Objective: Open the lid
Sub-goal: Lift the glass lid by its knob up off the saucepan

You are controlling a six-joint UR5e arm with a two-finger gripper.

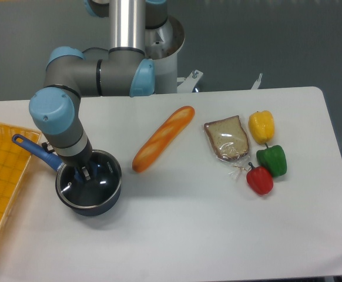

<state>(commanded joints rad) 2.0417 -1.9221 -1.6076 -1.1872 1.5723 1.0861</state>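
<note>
The dark blue saucepan point(103, 202) stands at the front left of the table, its blue long handle point(34, 150) pointing back left. The clear glass lid point(103, 179) with its thin metal rim lies flat on the pan. My gripper point(84, 174) points straight down onto the middle of the lid. Its fingertips point(80, 174) stand close together where the blue knob sits. The knob is hidden by the fingers. I cannot tell whether the fingers clamp it.
A yellow mesh tray point(3, 176) lies at the left edge, next to the pan handle. A baguette point(162, 138) lies right of the pan. Further right are a bagged bread slice point(227, 138) and yellow point(261, 124), green point(272, 160) and red point(260, 180) peppers.
</note>
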